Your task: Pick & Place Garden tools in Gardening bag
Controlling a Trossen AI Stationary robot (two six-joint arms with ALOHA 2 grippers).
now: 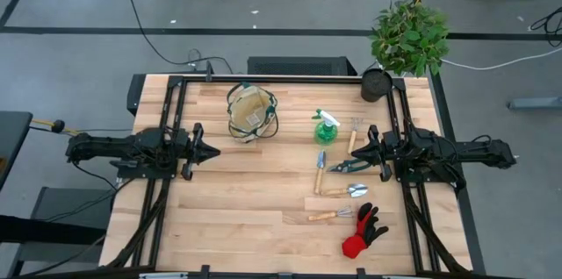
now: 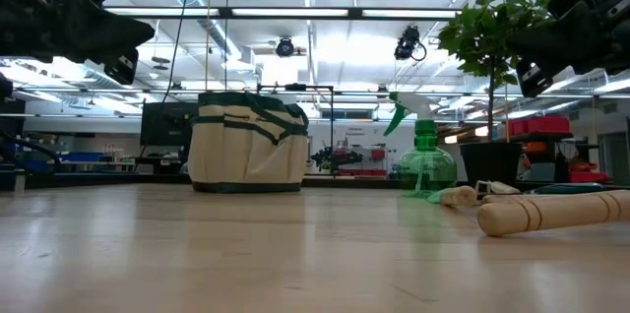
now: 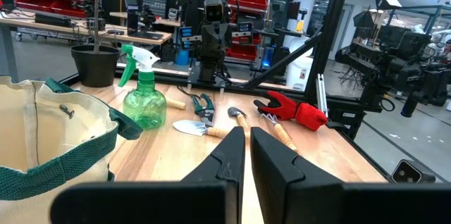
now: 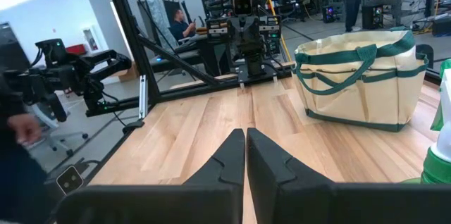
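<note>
The tan gardening bag [image 1: 252, 112] stands upright on its base at the table's far middle; it also shows in the low view [image 2: 248, 144]. To its right, lying on the table, are the green spray bottle [image 1: 327, 125], the green-handled shears [image 1: 349, 166], the metal-bladed trowel [image 1: 320, 170], wooden-handled tools [image 1: 344, 191] and the red-and-black glove [image 1: 363, 233]. My left gripper [image 1: 208, 151] hovers shut and empty left of the bag. My right gripper [image 1: 365, 149] hovers shut and empty just right of the tools.
A leafy plant [image 1: 410, 35] in a dark round pot [image 1: 376, 84] stands at the far right corner. Dark frame rails [image 1: 290, 77] run along the far edge and both sides. Bare tabletop lies at the near left [image 1: 237, 218].
</note>
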